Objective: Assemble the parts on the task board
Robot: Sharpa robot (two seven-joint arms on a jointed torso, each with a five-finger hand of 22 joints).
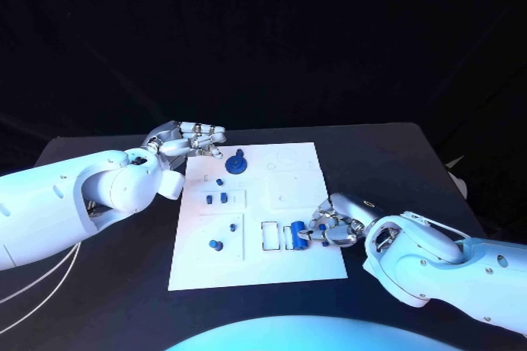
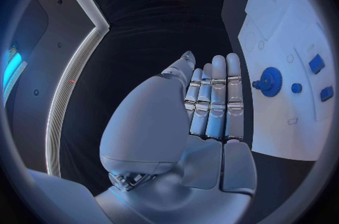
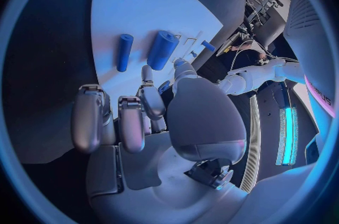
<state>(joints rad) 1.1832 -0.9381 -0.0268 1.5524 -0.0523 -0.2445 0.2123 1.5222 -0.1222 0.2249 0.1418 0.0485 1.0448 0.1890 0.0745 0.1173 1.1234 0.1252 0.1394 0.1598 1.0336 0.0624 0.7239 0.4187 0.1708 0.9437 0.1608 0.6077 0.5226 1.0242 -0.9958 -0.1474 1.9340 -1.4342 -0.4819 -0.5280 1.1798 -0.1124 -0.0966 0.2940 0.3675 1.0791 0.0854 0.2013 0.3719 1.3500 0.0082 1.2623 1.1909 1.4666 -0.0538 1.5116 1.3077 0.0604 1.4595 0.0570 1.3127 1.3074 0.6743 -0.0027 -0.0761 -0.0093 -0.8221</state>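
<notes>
Left hand (image 1: 189,140) sits off the far left corner of the white board (image 1: 308,260); in the left wrist view its fingers (image 2: 215,94) lie straight and side by side, holding nothing. The blue gear (image 1: 237,165) stands on the board just beside it, toward the board's middle.

Moving right, small blue pieces (image 1: 220,199) stand in the board's left half, well apart from both hands.

Then the blue cylinder (image 1: 298,234), lying in the near part of the board, long axis running near-to-far. A slimmer blue rod (image 3: 124,52) lies parallel to it.

Right hand (image 1: 335,228) is just to the cylinder's right, fingers curled toward it; we cannot tell whether they pinch it or only touch. We judge the right hand much the nearer, and any grasp must close across the cylinder's short axis.
</notes>
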